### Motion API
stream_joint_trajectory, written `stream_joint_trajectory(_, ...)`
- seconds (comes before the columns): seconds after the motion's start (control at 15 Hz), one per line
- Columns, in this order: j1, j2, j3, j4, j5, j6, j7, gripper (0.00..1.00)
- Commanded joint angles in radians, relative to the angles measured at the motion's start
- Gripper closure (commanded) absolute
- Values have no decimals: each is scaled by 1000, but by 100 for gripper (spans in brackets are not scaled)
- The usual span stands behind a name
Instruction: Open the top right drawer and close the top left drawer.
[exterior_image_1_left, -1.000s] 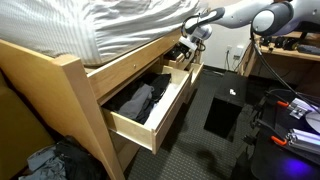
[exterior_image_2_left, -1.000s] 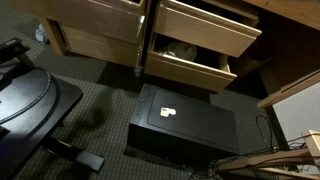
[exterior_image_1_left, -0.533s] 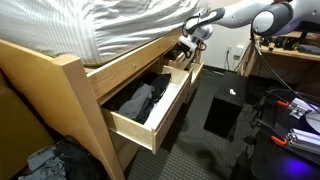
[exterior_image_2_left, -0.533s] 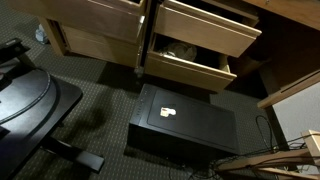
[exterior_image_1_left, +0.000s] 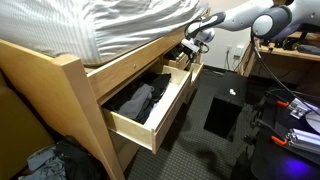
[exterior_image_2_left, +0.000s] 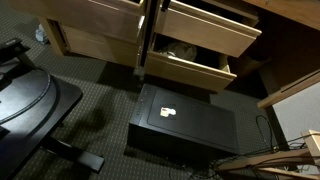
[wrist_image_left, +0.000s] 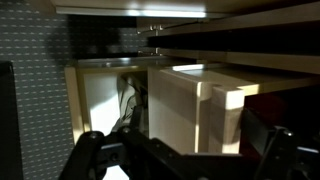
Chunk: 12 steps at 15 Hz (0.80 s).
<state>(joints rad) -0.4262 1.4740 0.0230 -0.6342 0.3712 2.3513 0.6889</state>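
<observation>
Tool: my tool (exterior_image_1_left: 194, 37) hangs at the far end of the bed (exterior_image_1_left: 62, 85), just above the top right drawer (exterior_image_1_left: 183, 62). In the wrist view its fingers (wrist_image_left: 90, 155) sit far apart at the bottom corners. It is wide and holds nothing.
Top right drawer: partly out of the frame, with its pale wooden inner sides showing. I judge the opening begun, perhaps done. I cannot tell how far it can run.
Top left drawer: the top left drawer (exterior_image_1_left: 160, 115) is pulled well out toward the floor space, with dark clothes (exterior_image_1_left: 140, 100) lying inside. It is not closed.
Contact: from this angle I cannot tell whether the tool touches the drawer front or only hovers by it.
Wrist view: dim. There is a pale wooden box edge ahead, probably the right drawer's side, but I would not swear to it.
Done: the right drawer is at least partly open.
Left: finish that pull if it is short, then move to the wide drawer and push its front panel home.
</observation>
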Motion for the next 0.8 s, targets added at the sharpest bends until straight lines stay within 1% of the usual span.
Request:
stream_joint_trajectory(0.0,0,0,0,5,-2,-4,1,0)
stream_joint_trajectory(0.2,-4,0,12,-7,10,28,-9,0)
stream_joint_trajectory(0.33,-6,0,43,-26,32,138,-67,0)
stream_joint_trajectory(0.47,-4,1,74,-41,54,223,-105,0)
stream_joint_trajectory(0.53,2,2,33,-10,29,150,-50,0)
stream_joint_trajectory(0.73,6,2,35,-11,31,159,-53,0)
